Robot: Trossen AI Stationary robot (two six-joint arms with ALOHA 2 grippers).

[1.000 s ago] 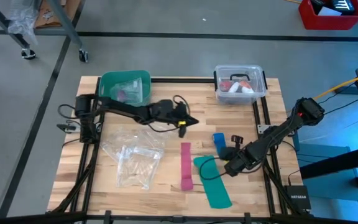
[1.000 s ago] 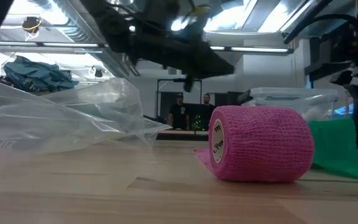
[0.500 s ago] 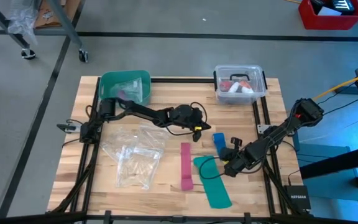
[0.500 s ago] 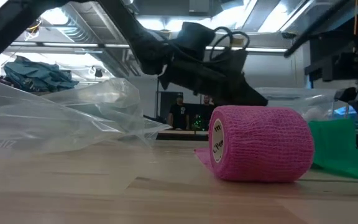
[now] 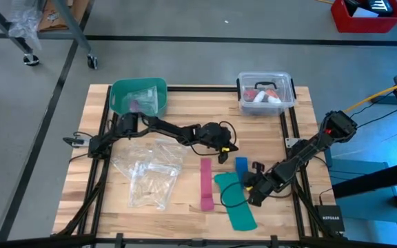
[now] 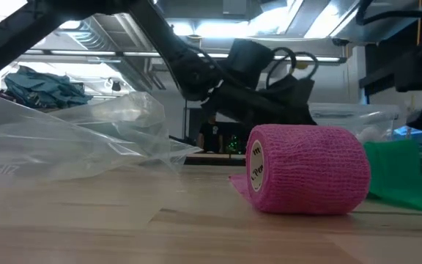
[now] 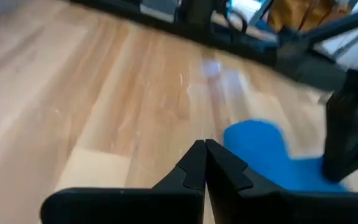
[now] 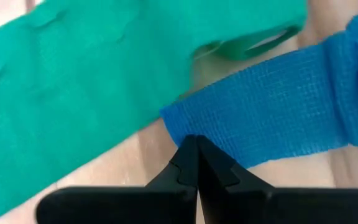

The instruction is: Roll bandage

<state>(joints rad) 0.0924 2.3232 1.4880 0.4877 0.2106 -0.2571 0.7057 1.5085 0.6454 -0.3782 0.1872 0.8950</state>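
The blue bandage lies on the wooden tabletop, between the two arms and just beside the green strip; the left end effector hangs near it, pinched shut on nothing; the right end effector is pinched shut too, its tip right at the bandage's loose edge; a pink strip lies nearby.

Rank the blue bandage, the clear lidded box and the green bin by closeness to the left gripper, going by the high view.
From the left gripper:
1. Blue bandage, just beside the tip, toward the right arm.
2. Clear lidded box, at the table's far edge, right side.
3. Green bin, far left corner.
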